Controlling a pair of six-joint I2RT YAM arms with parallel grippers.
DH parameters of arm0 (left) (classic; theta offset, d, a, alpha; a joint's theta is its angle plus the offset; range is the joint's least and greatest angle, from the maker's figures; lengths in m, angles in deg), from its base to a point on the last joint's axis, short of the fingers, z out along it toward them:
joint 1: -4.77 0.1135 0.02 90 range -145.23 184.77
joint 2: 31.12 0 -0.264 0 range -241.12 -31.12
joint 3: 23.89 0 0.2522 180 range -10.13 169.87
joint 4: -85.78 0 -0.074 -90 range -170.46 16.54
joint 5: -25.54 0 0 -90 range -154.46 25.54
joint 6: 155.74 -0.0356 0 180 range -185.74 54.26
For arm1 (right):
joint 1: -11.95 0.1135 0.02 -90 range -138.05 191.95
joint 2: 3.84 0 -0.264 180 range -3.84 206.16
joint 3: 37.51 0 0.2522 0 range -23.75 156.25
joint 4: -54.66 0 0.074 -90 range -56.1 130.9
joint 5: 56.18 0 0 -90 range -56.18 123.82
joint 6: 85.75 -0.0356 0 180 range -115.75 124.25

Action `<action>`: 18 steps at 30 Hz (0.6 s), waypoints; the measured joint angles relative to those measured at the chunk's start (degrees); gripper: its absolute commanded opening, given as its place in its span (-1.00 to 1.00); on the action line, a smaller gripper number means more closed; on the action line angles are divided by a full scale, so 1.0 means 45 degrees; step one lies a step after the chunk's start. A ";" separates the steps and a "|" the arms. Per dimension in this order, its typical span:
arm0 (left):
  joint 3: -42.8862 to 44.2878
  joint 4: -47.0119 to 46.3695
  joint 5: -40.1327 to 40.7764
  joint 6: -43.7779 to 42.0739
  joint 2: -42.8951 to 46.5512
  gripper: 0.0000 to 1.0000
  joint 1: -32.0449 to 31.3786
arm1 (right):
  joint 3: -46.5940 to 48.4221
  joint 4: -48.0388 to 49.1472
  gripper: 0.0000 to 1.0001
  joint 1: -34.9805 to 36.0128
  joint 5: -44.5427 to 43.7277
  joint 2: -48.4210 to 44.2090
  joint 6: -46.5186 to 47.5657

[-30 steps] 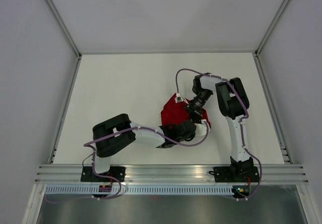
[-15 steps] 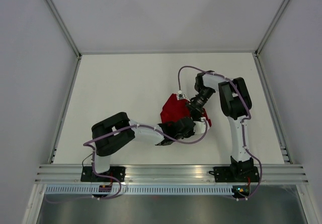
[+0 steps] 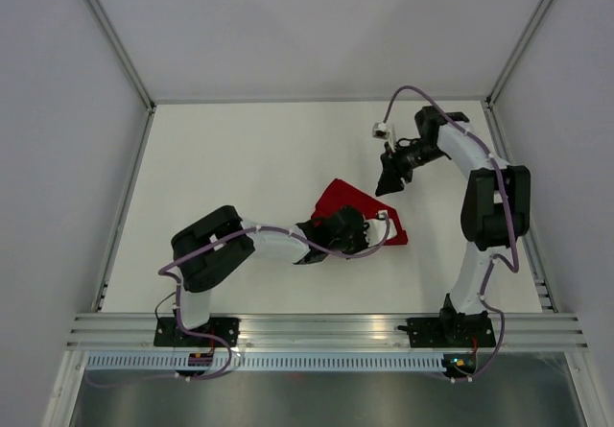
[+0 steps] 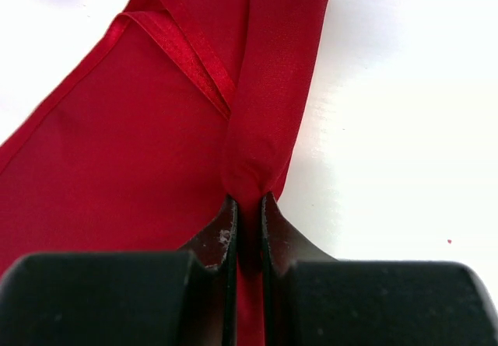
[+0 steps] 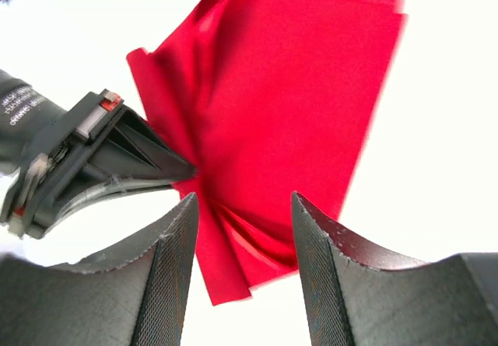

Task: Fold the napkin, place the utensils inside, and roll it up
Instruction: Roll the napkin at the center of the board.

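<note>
The red napkin (image 3: 338, 201) lies folded on the white table, mid-right. My left gripper (image 3: 359, 228) is shut on a rolled or folded strip of the napkin (image 4: 268, 105), pinching it between the jaws (image 4: 247, 206). The rest of the cloth spreads flat to the left (image 4: 117, 167). My right gripper (image 3: 389, 179) is open and empty, raised above and behind the napkin, apart from it. In the right wrist view the napkin (image 5: 296, 82) lies beyond the open fingers (image 5: 243, 206), with the left gripper (image 5: 93, 152) at its left edge. No utensils show in any view.
The white table (image 3: 240, 158) is bounded by grey walls and metal rails on the left, back and right. The left arm's forearm (image 3: 273, 245) lies low across the near middle. A purple cable (image 3: 413, 96) loops over the right arm.
My right gripper has left the napkin and swung up and back to the right, now open. My left gripper has stayed shut on the napkin and barely moved.
</note>
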 measured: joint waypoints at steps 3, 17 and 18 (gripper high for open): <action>0.0355 0.0549 -0.1511 0.0466 -0.0073 -0.95 0.0695 | -0.1224 0.1933 0.14 -0.1103 0.0180 -0.1491 -0.1069; 0.3769 0.4095 -0.9777 0.2769 -0.2618 -0.95 0.4036 | -1.0030 0.8189 0.30 -0.0578 -0.1739 -0.8340 -0.1180; 0.3997 0.4260 -1.0185 0.2905 -0.2832 -0.95 0.4148 | -1.0365 0.8403 0.32 -0.0233 -0.1928 -0.8578 -0.1132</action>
